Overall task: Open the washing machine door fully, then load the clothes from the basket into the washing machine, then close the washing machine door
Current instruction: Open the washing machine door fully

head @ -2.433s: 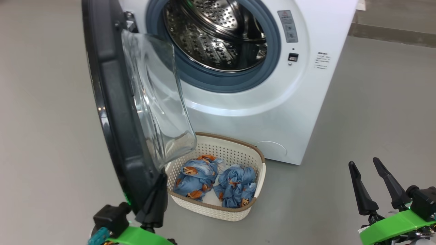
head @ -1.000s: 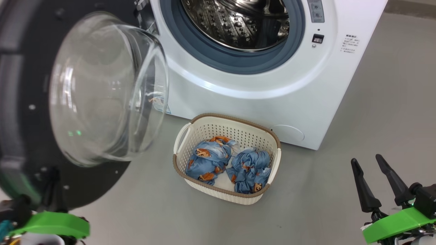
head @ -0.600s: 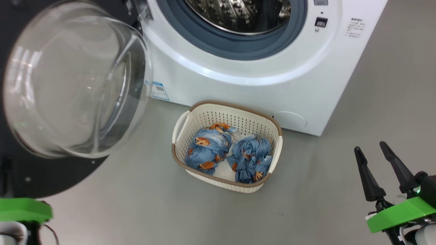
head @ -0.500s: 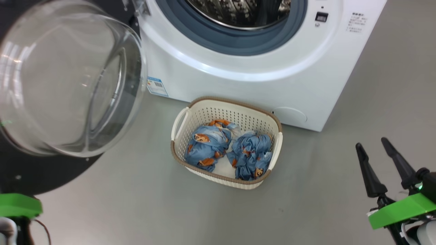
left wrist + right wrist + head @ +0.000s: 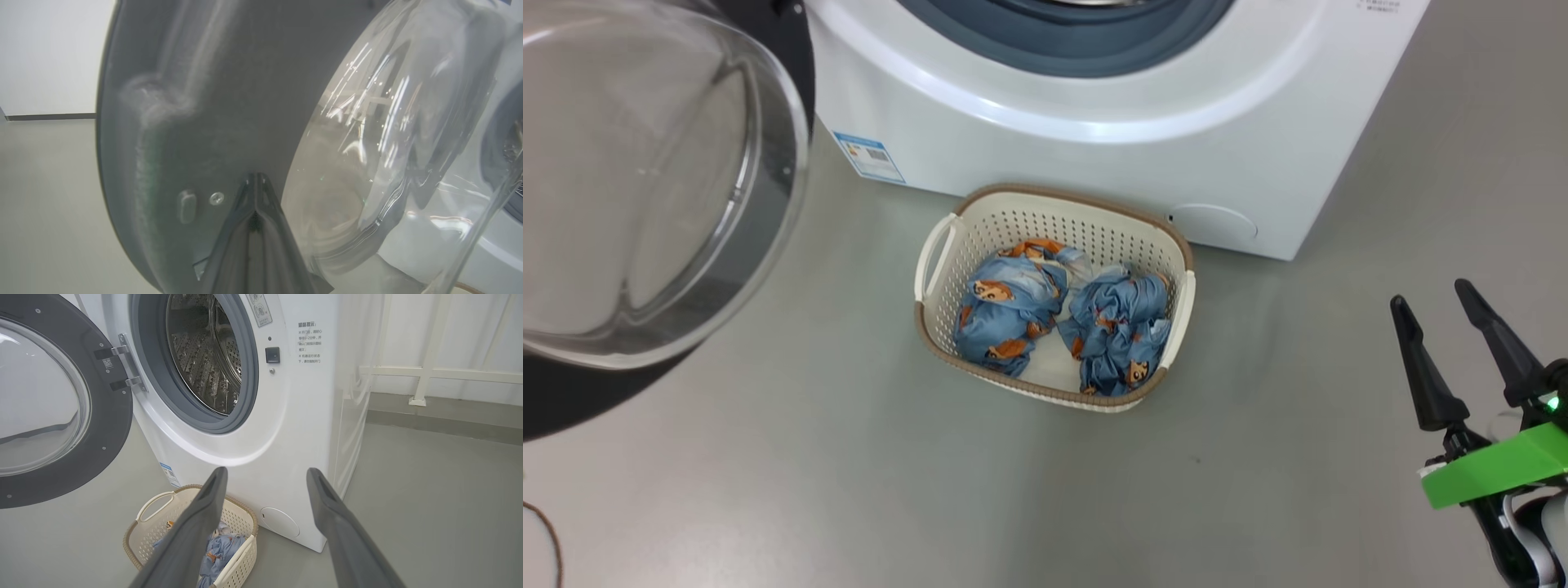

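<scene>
The washing machine (image 5: 1054,114) stands with its door (image 5: 572,392) swung wide to the left, the clear glass bowl (image 5: 645,180) facing me. The right wrist view shows the steel drum (image 5: 204,363) open and the door (image 5: 110,416) hanging on its hinges. In front of the washing machine, the basket (image 5: 947,343) holds two blue printed clothes (image 5: 1009,306) (image 5: 1119,331). My left gripper (image 5: 255,179) is shut, its tips against the door's dark inner rim (image 5: 184,122) beside the glass (image 5: 367,163). My right gripper (image 5: 1431,296) is open and empty, right of the basket (image 5: 155,506).
Grey floor lies all around the basket. A blue label (image 5: 870,155) marks the washer's lower left corner. A white wall with a rail (image 5: 429,371) stands to the right of the machine. A thin cable (image 5: 547,531) shows at the lower left.
The door has swung from nearly edge-on to wide open on the left. The head camera has tilted down, so the drum and left gripper have left its picture. The right gripper is still open.
</scene>
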Robot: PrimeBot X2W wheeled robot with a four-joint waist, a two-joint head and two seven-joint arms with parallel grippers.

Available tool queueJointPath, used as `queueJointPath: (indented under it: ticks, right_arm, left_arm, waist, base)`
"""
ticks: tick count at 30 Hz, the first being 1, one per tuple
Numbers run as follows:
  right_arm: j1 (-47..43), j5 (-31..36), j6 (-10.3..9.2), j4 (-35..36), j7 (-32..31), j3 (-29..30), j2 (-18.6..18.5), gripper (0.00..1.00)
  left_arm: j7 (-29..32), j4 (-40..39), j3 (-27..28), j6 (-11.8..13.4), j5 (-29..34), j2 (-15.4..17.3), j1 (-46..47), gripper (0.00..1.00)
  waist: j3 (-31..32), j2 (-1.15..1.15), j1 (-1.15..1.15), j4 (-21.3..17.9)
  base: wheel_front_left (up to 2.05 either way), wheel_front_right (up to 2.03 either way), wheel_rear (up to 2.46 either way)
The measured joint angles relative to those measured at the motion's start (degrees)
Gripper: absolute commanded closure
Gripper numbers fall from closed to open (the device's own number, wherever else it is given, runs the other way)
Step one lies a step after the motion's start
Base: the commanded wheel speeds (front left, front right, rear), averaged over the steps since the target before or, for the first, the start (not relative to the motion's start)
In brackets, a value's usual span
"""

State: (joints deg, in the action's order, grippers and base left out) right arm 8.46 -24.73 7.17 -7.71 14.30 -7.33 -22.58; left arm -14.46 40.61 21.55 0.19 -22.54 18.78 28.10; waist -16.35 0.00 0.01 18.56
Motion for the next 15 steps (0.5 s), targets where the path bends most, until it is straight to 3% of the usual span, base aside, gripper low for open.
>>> queueJointPath:
  ticks: [15]
  right_arm:
    - [2.81, -0.01, 0.0, 0.68, 0.18, -0.21, -1.98, 0.0]
  left_arm:
    - [-0.01, 4.63, 7.95, -1.76, 5.73, 0.87, 6.78, 1.0]
  waist:
    - [-4.0, 0.0, 0.0, -1.25]
  base:
    - [0.0, 0.0, 0.0]
